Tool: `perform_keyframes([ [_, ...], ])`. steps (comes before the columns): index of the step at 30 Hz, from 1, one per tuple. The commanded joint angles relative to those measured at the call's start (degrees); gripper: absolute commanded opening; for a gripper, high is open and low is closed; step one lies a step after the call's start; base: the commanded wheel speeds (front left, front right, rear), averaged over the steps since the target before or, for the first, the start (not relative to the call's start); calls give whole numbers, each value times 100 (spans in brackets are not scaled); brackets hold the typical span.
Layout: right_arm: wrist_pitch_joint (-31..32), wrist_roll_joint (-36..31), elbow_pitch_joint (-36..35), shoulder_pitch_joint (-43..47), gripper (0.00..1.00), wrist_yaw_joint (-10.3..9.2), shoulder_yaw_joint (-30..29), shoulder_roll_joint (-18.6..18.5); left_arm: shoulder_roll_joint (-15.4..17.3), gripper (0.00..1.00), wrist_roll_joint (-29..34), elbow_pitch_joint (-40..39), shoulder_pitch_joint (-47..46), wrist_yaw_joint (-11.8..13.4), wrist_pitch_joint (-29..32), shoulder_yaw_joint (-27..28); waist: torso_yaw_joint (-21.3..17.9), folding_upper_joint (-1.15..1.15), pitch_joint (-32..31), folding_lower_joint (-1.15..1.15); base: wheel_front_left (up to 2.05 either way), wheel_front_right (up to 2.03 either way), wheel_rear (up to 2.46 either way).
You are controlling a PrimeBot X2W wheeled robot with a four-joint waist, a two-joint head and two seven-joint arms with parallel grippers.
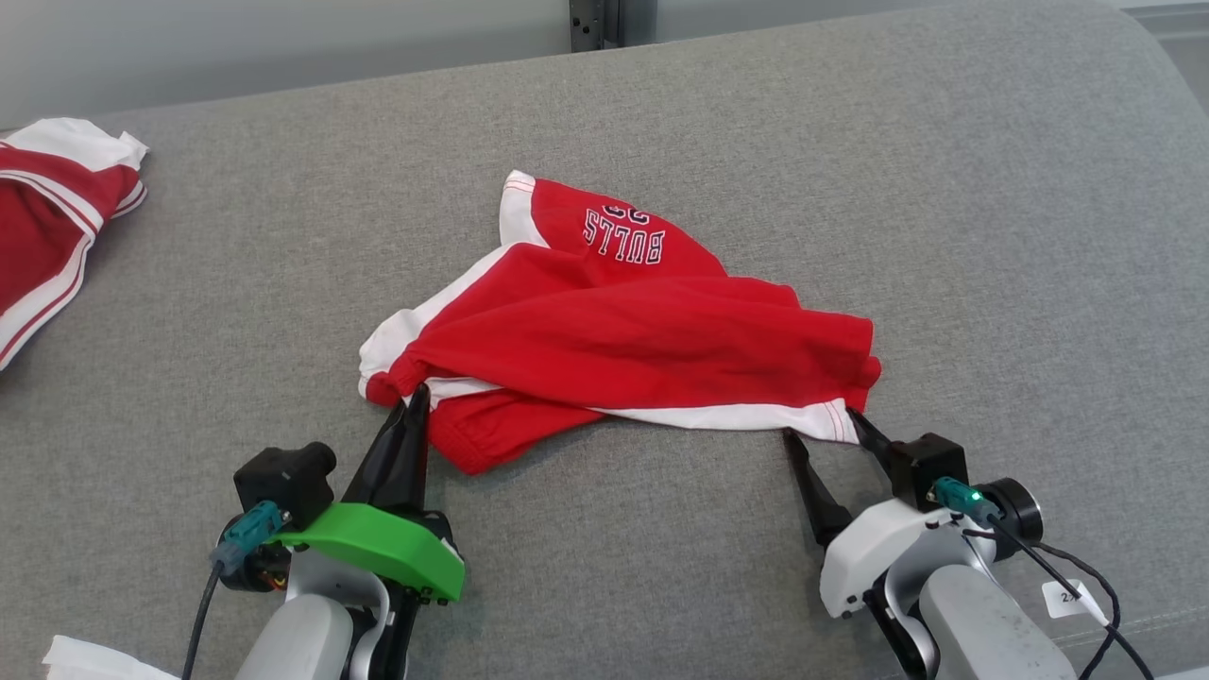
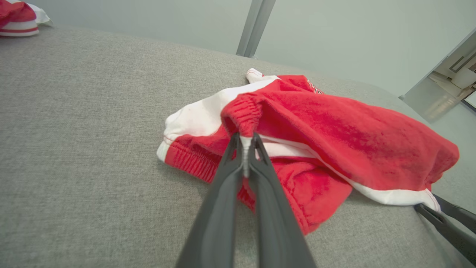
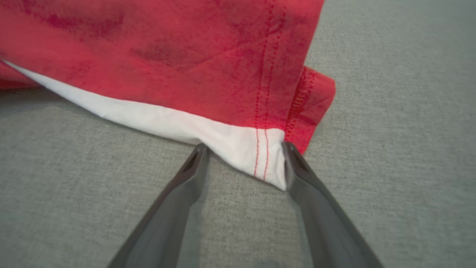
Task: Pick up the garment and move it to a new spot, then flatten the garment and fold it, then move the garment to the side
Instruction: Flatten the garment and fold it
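One red garment centre, one striped garment far left

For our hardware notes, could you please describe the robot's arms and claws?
Each claw has two long, dark, tapering fingers. The left claw sits on a bright green curved cover; the right claw on a white housing. Both pale grey forearms carry a black camera block with a teal connector and black cable; a white tag hangs by the right cable.

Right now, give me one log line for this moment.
left gripper: shut on red Bulls shorts | right gripper: open around white hem corner | shorts: crumpled, unfolded
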Motion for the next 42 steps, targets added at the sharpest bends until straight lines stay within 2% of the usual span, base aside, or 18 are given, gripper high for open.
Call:
perform_keyframes([
  [1, -3, 67, 40, -45, 85, 0, 66, 17, 38, 0, -43, 9, 57, 11, -22, 8, 0, 0, -10, 0, 0, 0, 0],
  [2, -3, 97, 42, -52, 56, 0, 124, 22, 39, 0, -48, 11, 65, 13, -26, 3, -1, 0, -17, 0, 0, 0, 0],
  [3, -3, 123, 23, -59, 39, 0, 160, 24, 41, 0, -54, 12, 74, 16, -28, 0, -4, 0, -25, 0, 0, 0, 0],
  [6, -3, 220, -88, -22, 12, -1, 217, 5, 47, 0, -63, 23, 100, 22, -35, -4, -18, 0, -62, 0, 0, 0, 0],
  [7, -3, 251, -117, -2, 0, -1, 229, -3, 46, 0, -73, 27, 108, 24, -37, -7, -23, 0, -73, 0, 0, 0, 0],
  [15, -3, 575, -842, 135, 0, -1, 218, -110, 94, 0, -159, -103, 177, -5, -161, 71, -70, 0, -270, 0, 0, 0, 0],
  [20, -3, 896, -1606, 223, 0, -1, 117, -249, 129, 0, -294, -498, 218, -38, -197, 204, -83, 0, -470, 0, 0, 0, 0],
  [27, -1, 1362, -2935, 361, 0, -1, -114, -544, 181, 0, -744, -1638, 339, -106, -96, 474, -133, 0, -775, 0, 0, 0, 0],
  [31, 161, 1453, -3751, 405, 0, -1, -308, -773, 301, 0, -928, -2499, 342, -32, 68, 637, -172, 0, -946, 0, 0, 0, 0],
  [37, 686, 1430, -4936, 337, 0, -1, -716, -957, 596, 0, -981, -3711, -40, 137, 590, 803, -213, 0, -1096, 0, 0, 0, 0],
  [42, 1192, 1451, -5614, 46, 0, 0, -947, -974, 785, 0, -1130, -4251, -704, 222, 1191, 821, -248, 0, -1034, 0, 0, 0, 0],
])
